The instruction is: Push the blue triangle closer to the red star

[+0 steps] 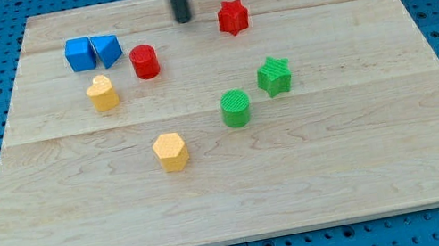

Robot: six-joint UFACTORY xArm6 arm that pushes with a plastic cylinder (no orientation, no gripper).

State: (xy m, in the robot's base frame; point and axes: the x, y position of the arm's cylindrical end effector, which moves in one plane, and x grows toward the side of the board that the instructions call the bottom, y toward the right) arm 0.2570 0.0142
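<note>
The blue triangle lies at the board's upper left, touching a blue cube on its left. The red star sits at the upper middle, well to the right of the triangle. My tip comes down from the view's top and stands between them, a little left of the red star and to the right of the triangle, touching neither.
A red cylinder stands just right of and below the triangle. A yellow heart-like block lies below it. A yellow hexagon, a green cylinder and a green star lie toward the middle. The wooden board rests on blue pegboard.
</note>
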